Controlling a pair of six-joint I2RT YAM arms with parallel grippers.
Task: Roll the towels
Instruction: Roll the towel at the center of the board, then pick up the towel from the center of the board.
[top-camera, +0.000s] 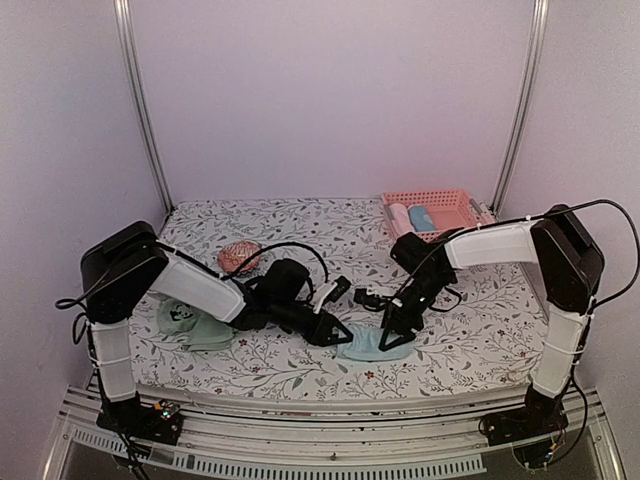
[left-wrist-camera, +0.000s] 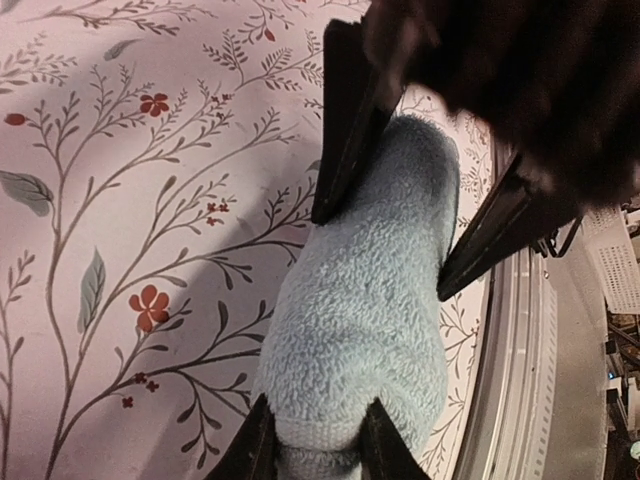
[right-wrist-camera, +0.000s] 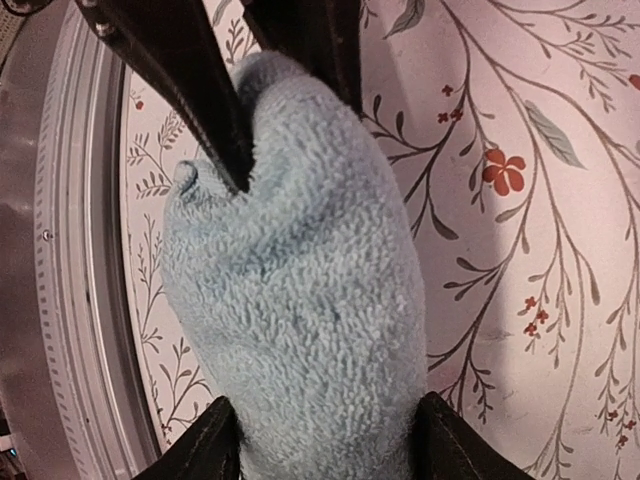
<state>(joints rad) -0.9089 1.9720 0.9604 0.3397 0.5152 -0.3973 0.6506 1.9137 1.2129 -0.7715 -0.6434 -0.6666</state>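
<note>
Light blue towel (top-camera: 372, 347) lies bunched into a thick oblong lump on the flowered table cover (top-camera: 300, 225), close to the near edge and between the tips of the two arms. The left gripper (left-wrist-camera: 318, 442) comes at it from the left, low over the cover. In its wrist view its two fingers (left-wrist-camera: 250, 455) sit close together with one end of the lump pinched between them, the terry narrowing where they press and bulging just beyond. The right gripper (right-wrist-camera: 325, 440) stands over the opposite end, reaching down from the right. Its jaws are spread wide, one on each side of the towel, lying against the pile or just beside it. The cloth there shows no squeeze, so it looks loose rather than held. In each wrist view the other gripper's dark fingers show at the far end of the lump, so the two sets bracket the same cloth from opposite ends. The sage green towel (top-camera: 195, 325) lies crumpled well to the left, partly under the left arm, with a small dark print on its upper fold. A pink basket (top-camera: 432, 194) sits at the far right of the cover, holding a pale roll (top-camera: 399, 215) and a blue roll (top-camera: 421, 218) side by side. A reddish rounded thing (top-camera: 238, 256) rests on the cover behind the left arm, well apart from both towels.
</note>
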